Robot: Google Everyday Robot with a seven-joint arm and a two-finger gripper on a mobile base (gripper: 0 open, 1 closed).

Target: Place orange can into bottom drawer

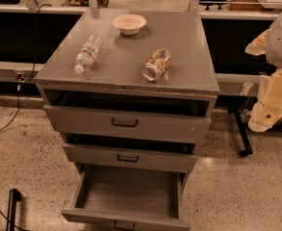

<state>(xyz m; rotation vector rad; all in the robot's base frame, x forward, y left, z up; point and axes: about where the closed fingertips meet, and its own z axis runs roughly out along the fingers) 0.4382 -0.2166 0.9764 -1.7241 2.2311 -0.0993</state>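
The can is lying on its side on the grey metal tabletop, toward the front edge and right of centre. It is showing a shiny silver round end to the front and an orange-brown and white patterned cylindrical side behind it. Its length is running slantwise, from the front edge back toward the right rear corner.

A clear plastic bottle is also lying on its side, near the left edge, with its white cap pointing toward the front left corner. It is sitting well apart from the can. A shallow, pale, round bowl is standing upright near the middle of the rear edge. The tabletop is looking smooth and dully reflective.

Below, the bottom drawer is standing pulled far out, showing a plain grey box-shaped interior with straight walls. The top drawer and the middle drawer are each sitting slightly open, with flat grey fronts and dark loop handles.

The end effector is hanging off to the right of the tabletop, beyond its right edge and above its level, well apart from the can. It is showing blocky, cream-coloured parts, and I cannot tell whether it is wide or narrow. It is holding nothing that shows.

The floor is looking speckled and polished.
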